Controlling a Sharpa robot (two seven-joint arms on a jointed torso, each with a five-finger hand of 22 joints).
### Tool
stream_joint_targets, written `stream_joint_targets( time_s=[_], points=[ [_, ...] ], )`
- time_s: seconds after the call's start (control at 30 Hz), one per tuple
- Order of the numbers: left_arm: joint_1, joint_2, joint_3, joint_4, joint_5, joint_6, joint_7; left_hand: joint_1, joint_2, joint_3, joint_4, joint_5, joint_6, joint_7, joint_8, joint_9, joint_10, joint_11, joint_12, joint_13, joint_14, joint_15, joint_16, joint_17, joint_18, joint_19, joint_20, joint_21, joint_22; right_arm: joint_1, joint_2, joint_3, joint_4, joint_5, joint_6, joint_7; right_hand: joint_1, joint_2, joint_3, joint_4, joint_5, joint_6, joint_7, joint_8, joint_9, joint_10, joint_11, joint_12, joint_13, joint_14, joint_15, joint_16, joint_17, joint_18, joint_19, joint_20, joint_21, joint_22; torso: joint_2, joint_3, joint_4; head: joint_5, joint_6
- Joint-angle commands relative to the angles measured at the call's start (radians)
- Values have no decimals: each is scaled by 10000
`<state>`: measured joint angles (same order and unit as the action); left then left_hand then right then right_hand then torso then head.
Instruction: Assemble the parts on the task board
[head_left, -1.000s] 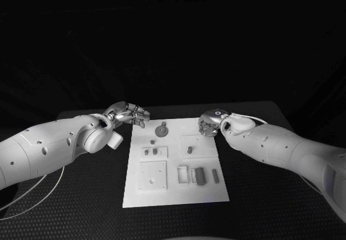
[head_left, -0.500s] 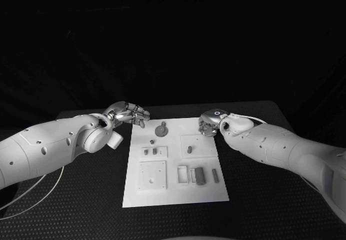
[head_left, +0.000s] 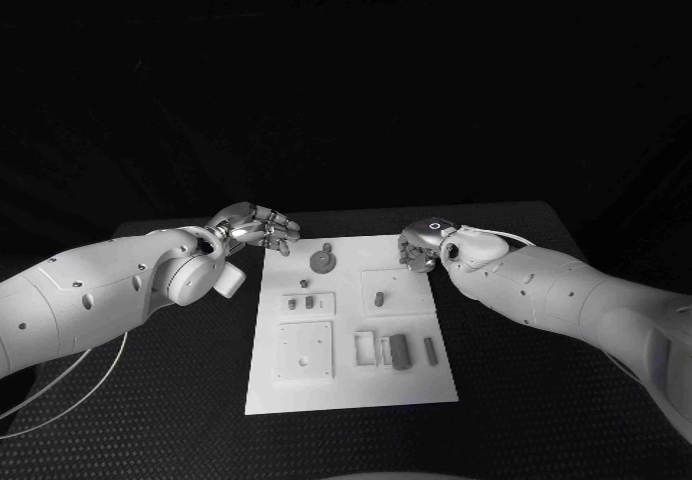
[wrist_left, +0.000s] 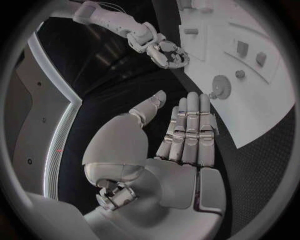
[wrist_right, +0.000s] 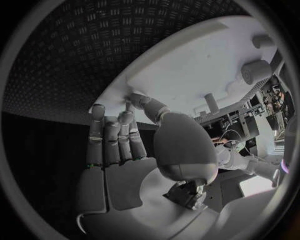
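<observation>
Task board (head_left: 351, 330) flat at table centre, grey parts (head_left: 400, 351) seated in its recesses. Left hand (head_left: 257, 228) poised off the board's eleven o'clock corner, fingers extended and apart, empty. Right hand (head_left: 424, 246) at one o'clock, fingertip brushing the edge, nothing held.
</observation>
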<state>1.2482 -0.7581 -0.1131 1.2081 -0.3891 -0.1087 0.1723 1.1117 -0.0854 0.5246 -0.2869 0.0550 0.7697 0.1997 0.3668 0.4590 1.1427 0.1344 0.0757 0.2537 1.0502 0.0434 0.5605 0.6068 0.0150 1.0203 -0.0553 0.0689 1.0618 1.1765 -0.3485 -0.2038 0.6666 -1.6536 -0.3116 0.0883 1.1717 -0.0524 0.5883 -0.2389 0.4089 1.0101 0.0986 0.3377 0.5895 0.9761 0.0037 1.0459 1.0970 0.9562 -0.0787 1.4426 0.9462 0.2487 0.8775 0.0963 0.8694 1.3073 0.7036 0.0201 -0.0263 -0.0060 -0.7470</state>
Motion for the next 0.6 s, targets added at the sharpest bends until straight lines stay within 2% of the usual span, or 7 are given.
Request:
stream_joint_targets(
  time_s=[0.03, 0.37, 0.6],
  points=[
    [23, 3, 10, 30, -31, 22, 55, 69, -23, -41, 14, -15, -67, 44, 68, -14, -54, 9, -11, 0, 82, 11, -50, 12, -29, -11, 18, -15, -11, -111, -23, -56, 20, -133, 595, 4, -45, 176, 76, -27, 22, 140, 45, 40, 20, 50, -40, 69, -20, 21, -84, 81, -22, 131, 75, 17, 45, 173, 0, 1, 0, -3, -5],
    [25, 1, 10, 26, -31, 6, 59, 65, -28, -41, 18, -15, -79, 47, 69, -21, -68, 15, -16, -2, 81, 13, -59, 21, -30, -12, 18, -15, -18, -108, -117, -53, 165, 98, -224, -217, -254, 155, 254, -232, 11, 464, -100, 168, 209, 345, -186, 286, -102, 298, -223, 400, -159, 131, 454, -135, 270, 188, -2, 3, -5, -12, -6],
    [32, -17, 10, 29, -31, -13, 65, 63, -28, -41, 20, -15, -85, 49, 70, -24, -76, 18, -19, -3, 82, 14, -63, 25, -30, -13, 18, -15, -21, -105, -207, -46, 288, 321, -730, -266, -311, 121, 283, -233, 9, 525, -131, 188, 266, 427, -221, 341, -123, 369, -269, 478, -189, 131, 554, -186, 321, 184, 1, 0, -3, -14, -9]
  ],
)
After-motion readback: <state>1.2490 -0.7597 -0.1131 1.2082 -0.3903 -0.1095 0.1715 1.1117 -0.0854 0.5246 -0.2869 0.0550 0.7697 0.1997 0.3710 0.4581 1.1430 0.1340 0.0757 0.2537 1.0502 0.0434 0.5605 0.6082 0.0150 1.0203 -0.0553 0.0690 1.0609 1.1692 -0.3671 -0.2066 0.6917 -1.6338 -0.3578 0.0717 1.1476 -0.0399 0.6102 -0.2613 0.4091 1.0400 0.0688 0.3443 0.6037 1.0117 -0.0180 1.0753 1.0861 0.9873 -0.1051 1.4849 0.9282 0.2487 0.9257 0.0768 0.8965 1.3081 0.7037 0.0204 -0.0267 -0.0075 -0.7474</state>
